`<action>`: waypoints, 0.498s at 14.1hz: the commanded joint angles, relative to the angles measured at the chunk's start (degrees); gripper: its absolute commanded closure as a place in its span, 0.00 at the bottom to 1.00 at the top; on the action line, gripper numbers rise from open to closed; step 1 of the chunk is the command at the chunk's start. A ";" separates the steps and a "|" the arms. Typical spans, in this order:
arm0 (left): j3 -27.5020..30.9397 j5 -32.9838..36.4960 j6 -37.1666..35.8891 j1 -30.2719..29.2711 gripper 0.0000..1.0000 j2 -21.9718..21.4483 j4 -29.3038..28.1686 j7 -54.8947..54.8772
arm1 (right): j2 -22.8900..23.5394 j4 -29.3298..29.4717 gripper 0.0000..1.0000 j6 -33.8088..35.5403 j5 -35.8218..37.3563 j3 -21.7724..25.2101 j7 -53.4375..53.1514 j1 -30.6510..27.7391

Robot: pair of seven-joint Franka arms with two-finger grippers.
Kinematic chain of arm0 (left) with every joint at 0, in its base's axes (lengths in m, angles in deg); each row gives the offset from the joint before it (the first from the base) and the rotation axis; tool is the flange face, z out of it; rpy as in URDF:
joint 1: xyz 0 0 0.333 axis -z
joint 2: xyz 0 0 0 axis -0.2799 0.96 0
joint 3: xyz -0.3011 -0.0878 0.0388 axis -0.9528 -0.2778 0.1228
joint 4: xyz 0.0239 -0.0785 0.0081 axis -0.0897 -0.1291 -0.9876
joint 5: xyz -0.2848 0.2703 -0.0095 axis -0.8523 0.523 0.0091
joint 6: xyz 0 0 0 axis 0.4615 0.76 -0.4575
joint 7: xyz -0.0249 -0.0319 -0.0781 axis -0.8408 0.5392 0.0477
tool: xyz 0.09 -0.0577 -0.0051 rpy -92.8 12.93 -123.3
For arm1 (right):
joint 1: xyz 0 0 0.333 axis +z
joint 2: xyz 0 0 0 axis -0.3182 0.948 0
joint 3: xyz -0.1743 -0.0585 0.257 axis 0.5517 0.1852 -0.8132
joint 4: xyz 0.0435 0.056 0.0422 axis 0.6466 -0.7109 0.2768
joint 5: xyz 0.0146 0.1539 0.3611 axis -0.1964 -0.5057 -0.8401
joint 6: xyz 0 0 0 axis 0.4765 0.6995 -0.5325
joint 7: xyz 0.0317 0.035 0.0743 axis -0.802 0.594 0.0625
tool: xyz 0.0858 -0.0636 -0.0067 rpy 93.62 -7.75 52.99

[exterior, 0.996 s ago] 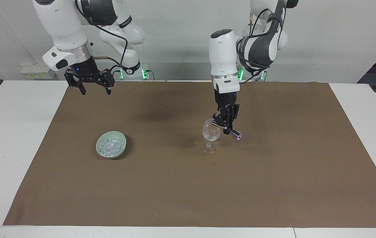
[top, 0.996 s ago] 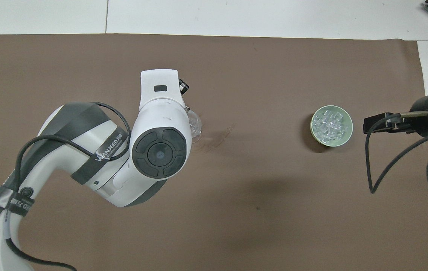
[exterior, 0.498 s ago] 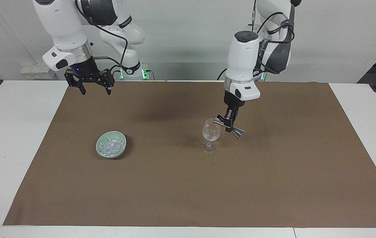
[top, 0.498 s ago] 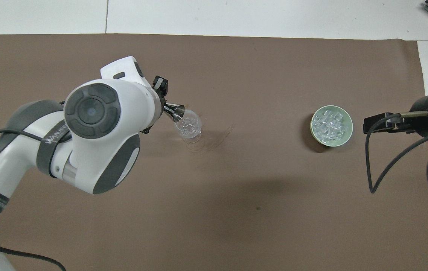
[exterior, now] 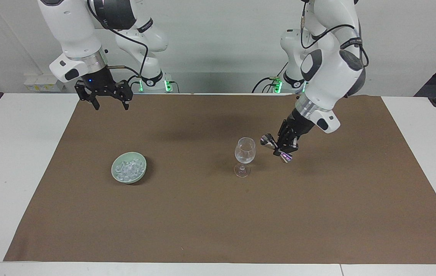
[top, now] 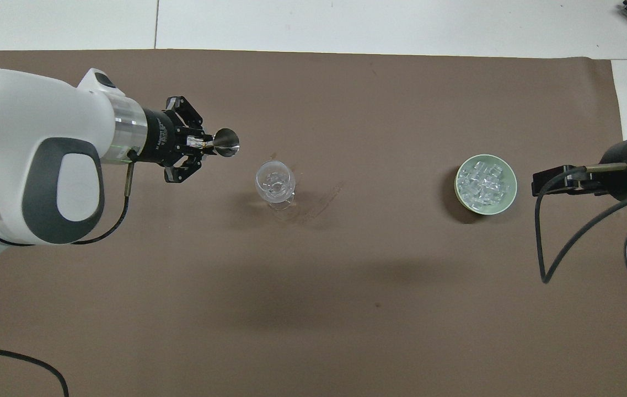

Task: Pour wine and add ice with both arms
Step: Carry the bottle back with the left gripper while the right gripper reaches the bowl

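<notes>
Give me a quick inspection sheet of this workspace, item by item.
Surface: brown mat over a white table.
Job's things: ice in a pale green bowl; stemmed glass upright mid-mat.
Clutter: nothing seen.
Claws: left claw shut on a metal jigger, held tilted beside the glass; right claw open, raised over the mat near the bowl, waiting.
Cables: black cable hangs from the right arm.
Surroundings: pale wall.

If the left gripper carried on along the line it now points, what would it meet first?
Probably the stemmed glass. The left gripper, shut on a metal jigger, points toward it from the side; the jigger's mouth would likely arrive first, though height is hard to judge.
</notes>
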 commanded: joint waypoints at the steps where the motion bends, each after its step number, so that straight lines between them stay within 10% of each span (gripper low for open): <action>1: -0.57 -13.07 -3.39 -6.28 1.00 -0.02 -1.81 -5.84 | -0.73 -2.06 0.00 -2.92 -0.04 -0.55 -1.96 -1.37; 7: -0.57 -26.47 -7.80 -15.43 1.00 2.35 -5.85 -14.82 | -1.17 -12.76 0.00 -14.84 0.13 -0.02 -2.41 -1.11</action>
